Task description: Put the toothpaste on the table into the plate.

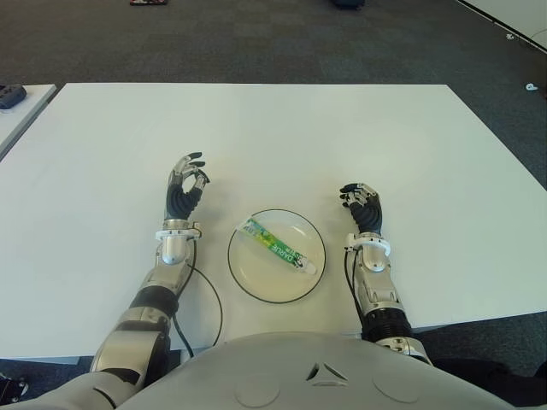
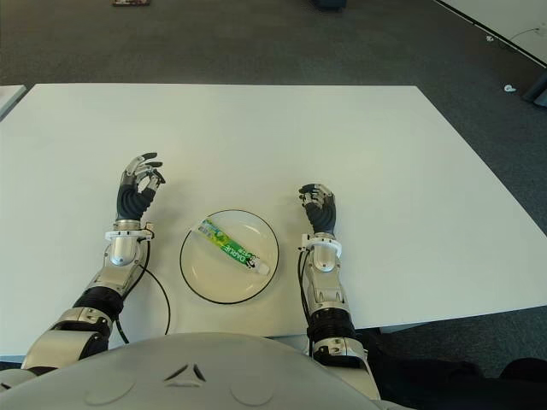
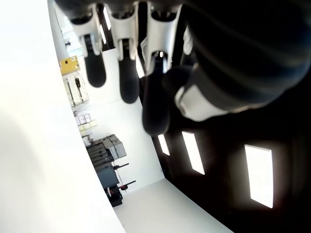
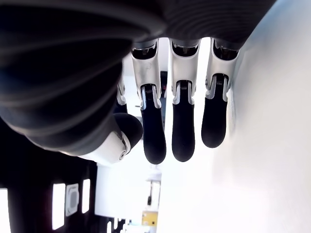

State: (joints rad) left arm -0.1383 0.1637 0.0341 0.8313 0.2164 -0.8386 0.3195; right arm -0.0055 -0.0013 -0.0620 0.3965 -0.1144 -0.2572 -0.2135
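A green and white toothpaste tube (image 1: 279, 246) lies slantwise inside the round cream plate (image 1: 256, 278), its cap toward the plate's right rim. The plate sits on the white table (image 1: 273, 137) close to the front edge. My left hand (image 1: 185, 184) stands to the left of the plate with relaxed fingers and nothing in it; its wrist view shows empty fingers (image 3: 129, 73). My right hand (image 1: 362, 203) is just right of the plate, fingers (image 4: 183, 126) loosely curved and empty.
A black cable (image 1: 209, 299) loops over the table by my left forearm. A second white table's corner (image 1: 21, 107) shows at the far left with a dark object on it. Dark carpet lies beyond the table's far edge.
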